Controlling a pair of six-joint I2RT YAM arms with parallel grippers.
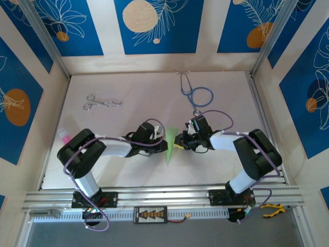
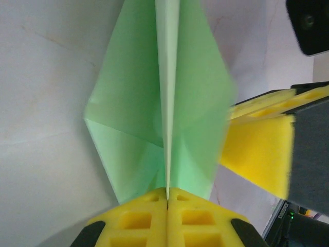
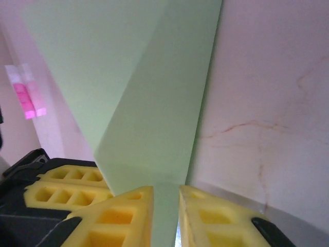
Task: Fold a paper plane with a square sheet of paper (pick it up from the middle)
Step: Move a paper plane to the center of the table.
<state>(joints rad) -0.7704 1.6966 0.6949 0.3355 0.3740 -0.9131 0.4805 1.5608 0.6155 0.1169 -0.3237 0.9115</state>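
The square sheet of paper is folded into a pale green paper plane (image 1: pixel 170 144), a narrow dart at the table's middle with its tip toward the near edge. My left gripper (image 1: pixel 162 138) is at its left side. In the left wrist view this gripper (image 2: pixel 167 198) is shut on the plane's upright central ridge (image 2: pixel 167 103), with the wings spread either side. My right gripper (image 1: pixel 179 140) is at the plane's right side. In the right wrist view its jaws (image 3: pixel 165 206) stand slightly apart, and a flat wing (image 3: pixel 144 103) lies in the gap between them.
A blue stethoscope (image 1: pixel 198 95) lies at the back right. Metal forceps (image 1: pixel 103 103) lie at the back left. A pink bottle (image 1: pixel 64 135) stands by the left arm's elbow. A yellow-handled tool (image 1: pixel 272 210) rests on the near rail at the right.
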